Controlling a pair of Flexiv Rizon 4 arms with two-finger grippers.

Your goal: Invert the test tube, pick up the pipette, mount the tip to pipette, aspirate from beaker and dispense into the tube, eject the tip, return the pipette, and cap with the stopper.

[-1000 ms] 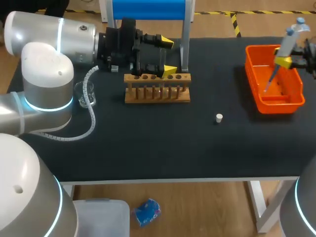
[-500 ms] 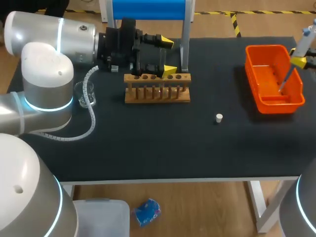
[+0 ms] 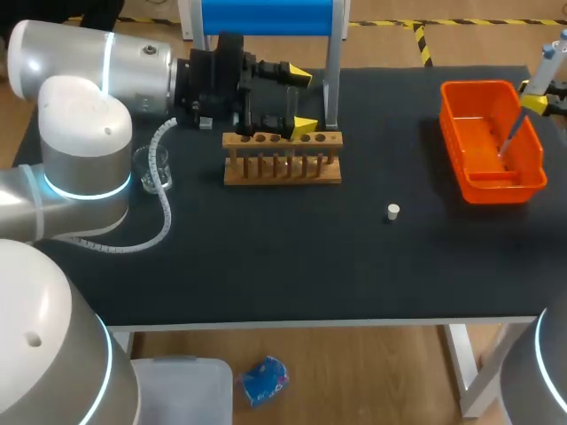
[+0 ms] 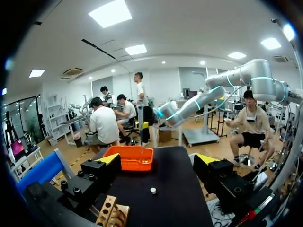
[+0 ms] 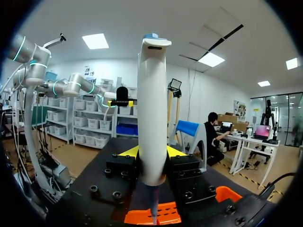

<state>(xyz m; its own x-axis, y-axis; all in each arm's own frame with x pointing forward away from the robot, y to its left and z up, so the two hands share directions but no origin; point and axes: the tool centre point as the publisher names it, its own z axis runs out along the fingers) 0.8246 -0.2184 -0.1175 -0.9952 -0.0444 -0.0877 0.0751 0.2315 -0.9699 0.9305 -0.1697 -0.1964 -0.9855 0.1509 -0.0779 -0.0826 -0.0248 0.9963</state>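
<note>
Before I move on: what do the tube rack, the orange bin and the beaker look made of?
The tube rack looks like unfinished wood: matte, pale brown. The orange bin is probably moulded plastic: even bright colour, slight sheen on its walls. The beaker is clear glass or plastic, I cannot tell which; the dark table shows through it.

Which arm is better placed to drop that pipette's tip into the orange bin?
Right. Its tool is shut on the pipette, whose tip hangs over the bin. The left tool sits open by the rack, well away from the bin.
</note>
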